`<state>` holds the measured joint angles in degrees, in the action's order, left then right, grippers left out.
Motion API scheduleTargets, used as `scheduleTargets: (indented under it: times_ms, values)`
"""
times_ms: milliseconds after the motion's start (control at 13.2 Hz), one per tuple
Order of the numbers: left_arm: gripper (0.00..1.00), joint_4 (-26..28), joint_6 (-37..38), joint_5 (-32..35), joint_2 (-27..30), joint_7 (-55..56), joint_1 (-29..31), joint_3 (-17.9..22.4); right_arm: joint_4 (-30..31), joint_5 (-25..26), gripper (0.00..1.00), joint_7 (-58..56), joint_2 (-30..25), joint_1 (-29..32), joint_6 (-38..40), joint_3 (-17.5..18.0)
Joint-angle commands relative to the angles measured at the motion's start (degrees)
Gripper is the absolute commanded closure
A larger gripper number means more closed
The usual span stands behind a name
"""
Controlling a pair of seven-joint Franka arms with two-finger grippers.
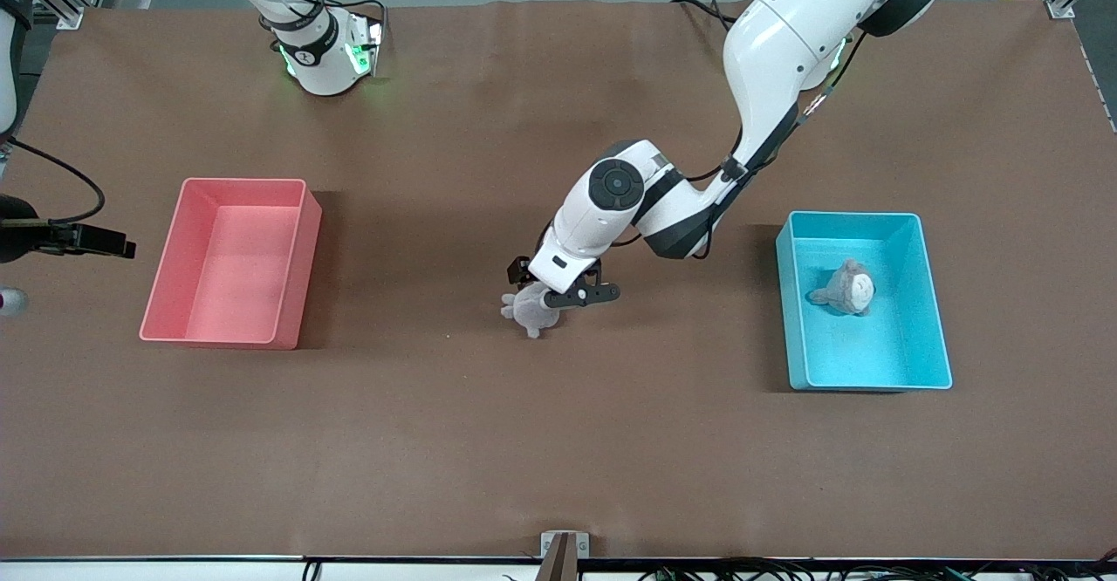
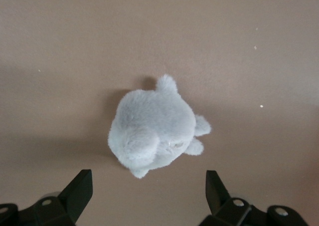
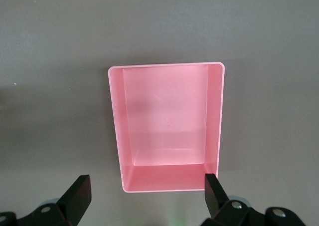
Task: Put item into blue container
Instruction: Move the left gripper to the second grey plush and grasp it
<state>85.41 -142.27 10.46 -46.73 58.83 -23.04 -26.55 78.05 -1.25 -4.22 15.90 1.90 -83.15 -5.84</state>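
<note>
Grey plush toy, partly hidden beneath open left hand.

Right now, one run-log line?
left gripper: open over pale plush toy, mid-table | right gripper: open above pink bin, moving | blue container: holds grey plush

2 plush toys, 2 bins

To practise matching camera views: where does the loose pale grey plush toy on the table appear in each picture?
Front view: pale grey plush toy, mid-table, under the left gripper.
Left wrist view: centre, above the open gripper fingers.
Right wrist view: not shown.
Shared landmark: the brown table cover.
</note>
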Motion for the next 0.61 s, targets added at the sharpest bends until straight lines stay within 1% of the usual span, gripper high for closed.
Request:
scheduleTargets:
  times_ms: [0, 151, 227, 530]
  values:
    - [0.0, -2.5, -0.4, 1.0, -2.0, 1.3, -1.7, 1.9, 5.4, 1.6, 0.0, -0.6, -5.0, -1.5, -1.8, 0.5]
    - [0.0, -3.8, -0.5, 0.4, -2.7, 1.3, -5.2, 6.3, 7.4, 2.4, 0.0, -0.8, -6.9, -1.5, -2.9, 0.7]
    - [0.0, -4.6, -0.6, 0.4, -3.1, 1.3, -6.1, 7.3, 8.7, 2.4, 0.0, -0.8, -8.1, -1.5, -3.7, 0.7]
    - [0.0, -5.0, -4.8, 0.3, -4.6, 1.4, -6.4, 7.4, 16.0, 2.5, 0.0, -0.9, -13.7, -1.6, -8.6, 0.7]
